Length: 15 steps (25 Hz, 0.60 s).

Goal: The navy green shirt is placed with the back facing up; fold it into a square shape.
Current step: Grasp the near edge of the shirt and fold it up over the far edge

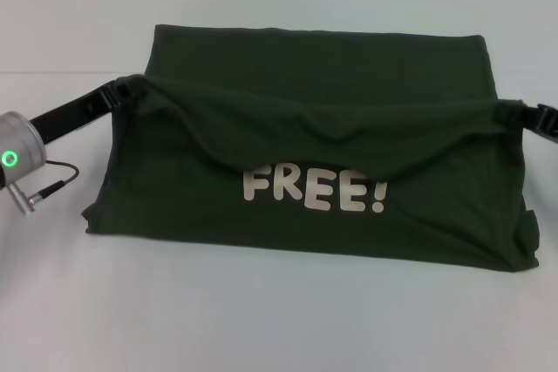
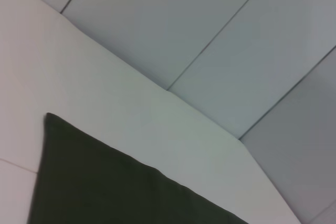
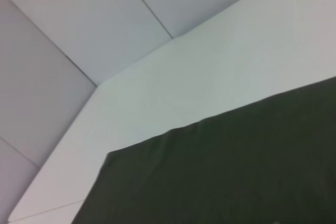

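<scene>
Navy green shirt [image 1: 314,215] lies mid-table [image 1: 261,320] in the head view, "FREE!" lettering [image 1: 314,190] showing. The left gripper [image 1: 135,91] and right gripper [image 1: 514,112] each clamp a lifted edge. Both wrist views show dark cloth near the table's far corners.

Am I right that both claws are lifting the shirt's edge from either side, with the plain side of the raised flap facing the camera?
Yes. In the head view the left claw and right claw do lift the shirt from either side, and the raised flap shows a plain side, with the pale "FREE!" lettering below it.
</scene>
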### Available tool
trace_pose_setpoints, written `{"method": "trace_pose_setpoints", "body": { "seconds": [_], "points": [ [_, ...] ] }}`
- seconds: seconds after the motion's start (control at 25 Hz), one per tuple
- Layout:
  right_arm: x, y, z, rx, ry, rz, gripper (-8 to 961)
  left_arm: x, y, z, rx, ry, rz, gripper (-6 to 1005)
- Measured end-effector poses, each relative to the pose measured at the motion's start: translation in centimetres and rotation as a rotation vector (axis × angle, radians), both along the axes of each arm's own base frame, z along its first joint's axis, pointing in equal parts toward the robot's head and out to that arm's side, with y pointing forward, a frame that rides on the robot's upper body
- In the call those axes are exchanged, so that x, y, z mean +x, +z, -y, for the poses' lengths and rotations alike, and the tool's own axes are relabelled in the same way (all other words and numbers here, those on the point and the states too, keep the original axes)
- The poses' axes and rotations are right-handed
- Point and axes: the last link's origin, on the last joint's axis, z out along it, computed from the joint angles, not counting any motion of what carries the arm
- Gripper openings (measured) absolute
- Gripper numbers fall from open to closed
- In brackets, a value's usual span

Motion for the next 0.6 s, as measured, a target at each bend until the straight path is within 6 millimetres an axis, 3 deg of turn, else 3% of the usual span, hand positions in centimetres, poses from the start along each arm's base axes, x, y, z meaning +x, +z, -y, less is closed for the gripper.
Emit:
{"method": "trace_pose_setpoints", "body": {
  "seconds": [0.36,0.6],
  "points": [
    [0.7,-2.0,-0.5,0.005,-0.064,0.082,70,-0.8,-1.9,-0.3,0.062,0.1,0.017,20],
    [0.8,-2.0,-0.3,0.018,-0.073,0.069,292,-1.1,-2.2,-0.1,0.1,0.106,0.019,70]
  ]
}}
